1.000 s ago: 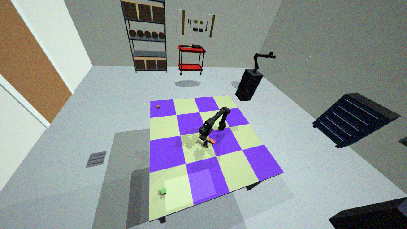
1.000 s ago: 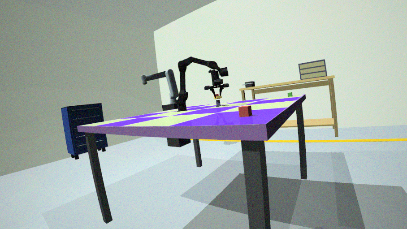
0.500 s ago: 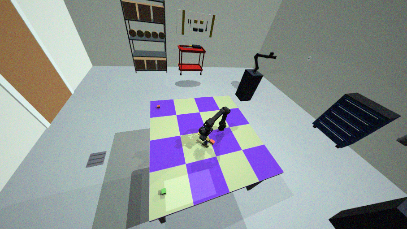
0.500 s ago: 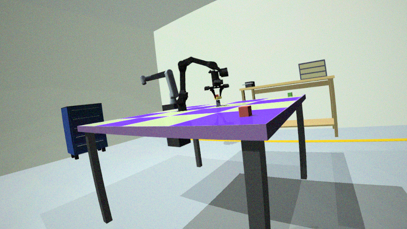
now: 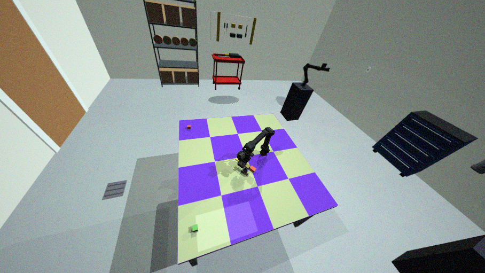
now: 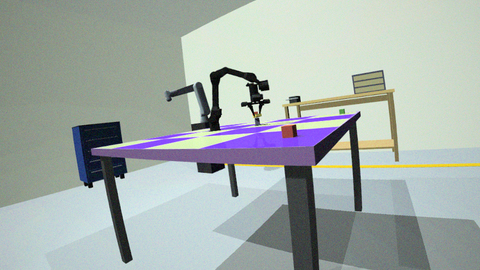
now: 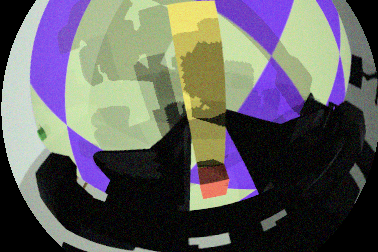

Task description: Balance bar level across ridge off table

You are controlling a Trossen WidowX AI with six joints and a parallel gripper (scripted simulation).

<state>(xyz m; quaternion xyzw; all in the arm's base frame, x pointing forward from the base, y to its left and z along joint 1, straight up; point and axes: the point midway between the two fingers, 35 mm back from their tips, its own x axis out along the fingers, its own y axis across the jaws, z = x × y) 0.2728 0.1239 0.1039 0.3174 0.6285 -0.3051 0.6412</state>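
A yellow bar (image 6: 258, 115) (image 7: 202, 78) has a red block (image 5: 252, 169) (image 7: 215, 188) at one end. My gripper (image 6: 257, 113) (image 7: 205, 117) is shut on the bar, between its middle and the red end in the wrist view. The bar is held off the table and looks close to level in the exterior view. The small grey ridge (image 6: 257, 122) stands on the table directly below the bar. The bar's underside is at or just above the ridge top; contact cannot be told. In the top view the arm partly hides the bar and ridge.
The checkered table (image 5: 200, 184) (image 6: 197, 155) also bears a red cube (image 5: 188, 126) (image 6: 288, 131) at one corner and a green cube (image 5: 194, 227) (image 6: 341, 111) near another. Both are far from the gripper.
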